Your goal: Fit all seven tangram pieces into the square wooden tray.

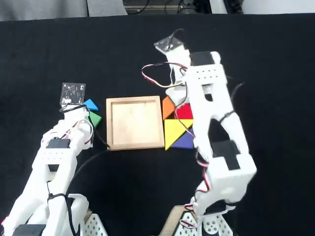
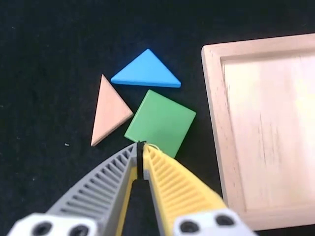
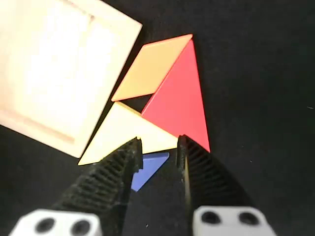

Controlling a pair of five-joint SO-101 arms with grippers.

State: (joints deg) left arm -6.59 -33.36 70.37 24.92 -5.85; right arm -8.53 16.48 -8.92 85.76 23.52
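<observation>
**Tech A:** Report high view.

**Tech B:** Shows tray (image 1: 135, 146) flat on black table (image 1: 275, 73), between left arm (image 1: 54, 162) and right arm (image 1: 216, 123). Places blue triangle (image 1: 90, 104) and green square (image 1: 94, 118) on the table near the tray wall on the left arm's side, outside the tray. Places orange piece (image 1: 169, 107), red triangle (image 1: 184, 112), yellow triangle (image 1: 173, 132) and dark blue triangle (image 1: 184, 141) packed together beside the opposite wall, partly under the right arm.

**Tech A:** Report left wrist view. Include claw state.

**Tech B:** Shows left claw (image 2: 141, 147) with fingers pressed together, gripping nothing, tip at the edge of the green square. Cannot tell whether tip and square touch. Adds pink triangle (image 2: 108, 110) just beside the green square, on the side away from the tray. Puts blue triangle beyond both, close to the square's far corner.

**Tech A:** Report right wrist view.

**Tech B:** Shows right claw (image 3: 158, 142) with fingers apart, gripping nothing, above one corner of the yellow triangle. Shows dark blue triangle through the gap. Confirms contact between red triangle and orange piece along one edge. Puts yellow triangle just beside the tray wall.
</observation>
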